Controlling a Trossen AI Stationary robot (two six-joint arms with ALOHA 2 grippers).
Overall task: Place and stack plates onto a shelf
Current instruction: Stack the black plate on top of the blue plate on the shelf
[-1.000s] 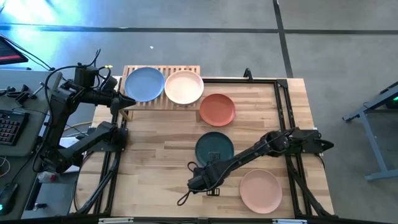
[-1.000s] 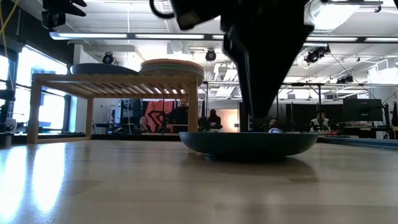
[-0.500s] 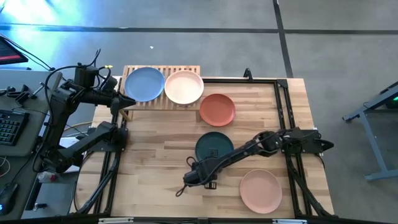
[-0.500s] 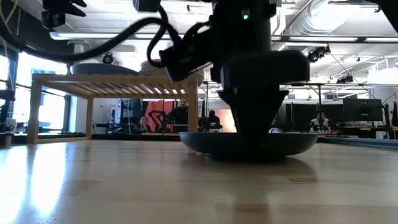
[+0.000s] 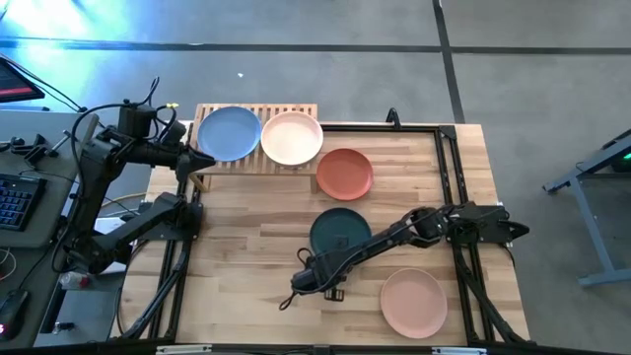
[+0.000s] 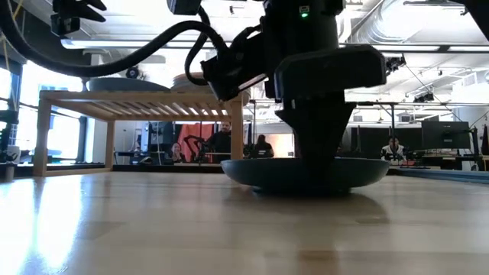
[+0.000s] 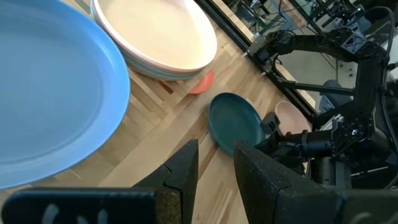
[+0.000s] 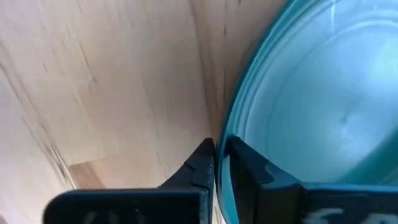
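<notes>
Moved: right tool (image 5: 314,279) has dropped a little at the teal plate's near rim and closed; left arm has not shifted.
High view: teal plate (image 5: 340,234) lies flat mid-bench, gripped at its rim, still in place. Right tool sits at its near-left edge. Red plate (image 5: 344,173) lies just beside the shelf (image 5: 258,160); peach plate (image 5: 414,302) lies near the bench's (image 5: 246,237) front right corner. Blue plate (image 5: 229,132) and a beige-topped stack (image 5: 292,138) sit on the shelf. Left tool (image 5: 200,161) waits at the shelf's left end.
Low view: right tool (image 6: 317,153) is down at the teal plate (image 6: 306,174), which rests on the bench (image 6: 153,229).
Left wrist view: left tool (image 7: 214,165) is released, fingers apart, holding nothing, near the blue plate (image 7: 50,93).
Right wrist view: fingers (image 8: 202,163) are clenched on the teal plate's (image 8: 311,93) rim, one inside, one outside.
Meaning: grip looks just made; lift and carry to the shelf are not yet begun. Thin rim hold may slip if tilted.
</notes>
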